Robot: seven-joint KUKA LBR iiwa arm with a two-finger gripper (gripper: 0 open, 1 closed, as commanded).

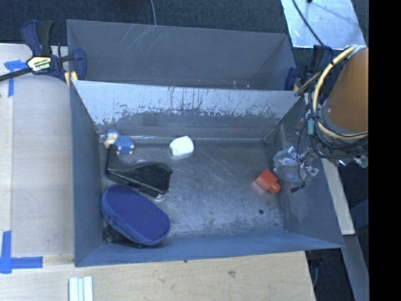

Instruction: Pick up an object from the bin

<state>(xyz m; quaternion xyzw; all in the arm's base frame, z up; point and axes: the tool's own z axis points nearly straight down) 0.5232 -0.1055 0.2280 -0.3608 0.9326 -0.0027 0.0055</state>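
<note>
My gripper point(289, 166) hangs low at the bin's right side, close to the right wall. Just left of and below it lies a small orange-red block point(267, 182) on the bin floor, touching or nearly touching the fingers. Whether the block sits between the fingers I cannot tell.
A white rounded piece point(182, 146) lies near the back wall. At the left lie a small blue and yellow thing point(120, 143), a black stapler-like tool point(141, 177) and a blue oval pouch point(135, 215) in the front left corner. The arm's orange cover stands over the right rim.
</note>
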